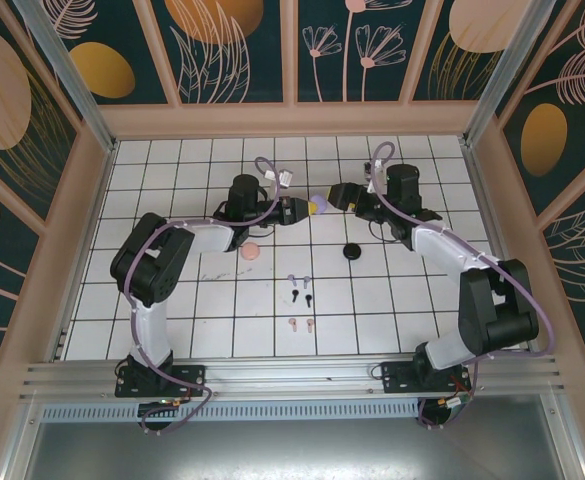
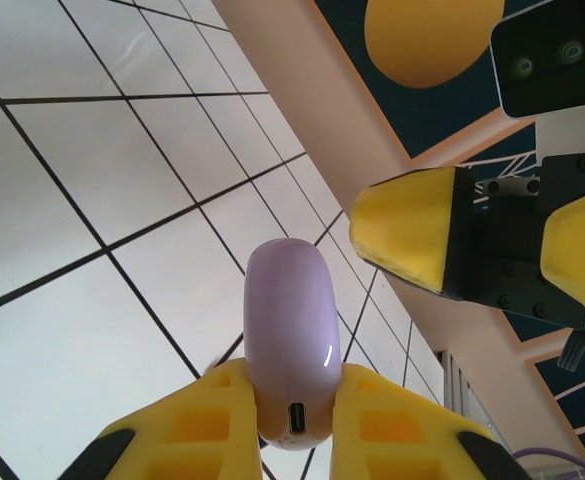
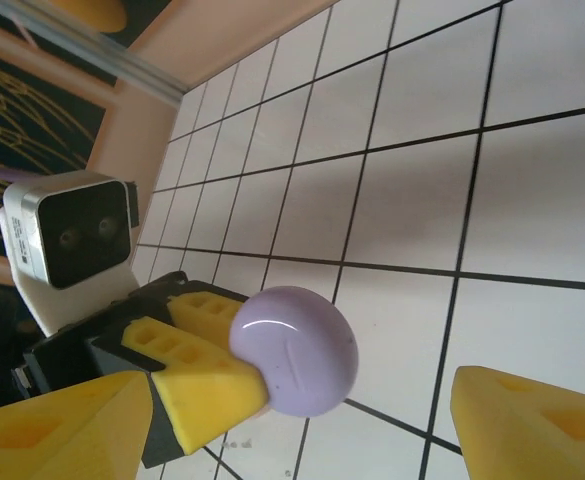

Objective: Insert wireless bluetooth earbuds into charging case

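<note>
Left gripper (image 2: 294,388) pinching lilac case (image 2: 290,320), pointing outward

Three earbud pairs (image 1: 296,297) in column; closed lilac case (image 2: 290,340) aloft

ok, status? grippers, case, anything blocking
Left gripper shut on lilac case, held above table. Right gripper open, facing case, not touching. Earbuds lie on the table, none in. Only the case between grippers.
</note>
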Available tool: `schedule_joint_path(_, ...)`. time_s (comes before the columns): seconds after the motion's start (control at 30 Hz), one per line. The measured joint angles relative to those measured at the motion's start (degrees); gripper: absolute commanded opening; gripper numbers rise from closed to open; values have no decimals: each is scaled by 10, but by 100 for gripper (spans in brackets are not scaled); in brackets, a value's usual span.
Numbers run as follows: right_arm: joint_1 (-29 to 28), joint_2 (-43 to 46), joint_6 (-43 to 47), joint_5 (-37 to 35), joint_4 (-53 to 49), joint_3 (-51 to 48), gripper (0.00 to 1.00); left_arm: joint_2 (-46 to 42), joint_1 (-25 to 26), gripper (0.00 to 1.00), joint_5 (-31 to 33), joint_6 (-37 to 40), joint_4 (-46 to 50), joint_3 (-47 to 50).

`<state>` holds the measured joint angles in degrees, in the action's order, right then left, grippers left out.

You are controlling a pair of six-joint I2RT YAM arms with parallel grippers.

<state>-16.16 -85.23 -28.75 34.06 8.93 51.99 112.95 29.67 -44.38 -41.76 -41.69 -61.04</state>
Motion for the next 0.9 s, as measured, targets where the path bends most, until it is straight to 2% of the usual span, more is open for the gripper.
schedule_joint_path(0.53, -19, -46, 19, 3, 1, 0, 67, -14, 0, 0, -19, 2, 2, -2)
schedule_joint_path(0.9, -19, -82, 16, 2, 12, 10, 60, -15, -8, 0, -9, -4, 24, -1)
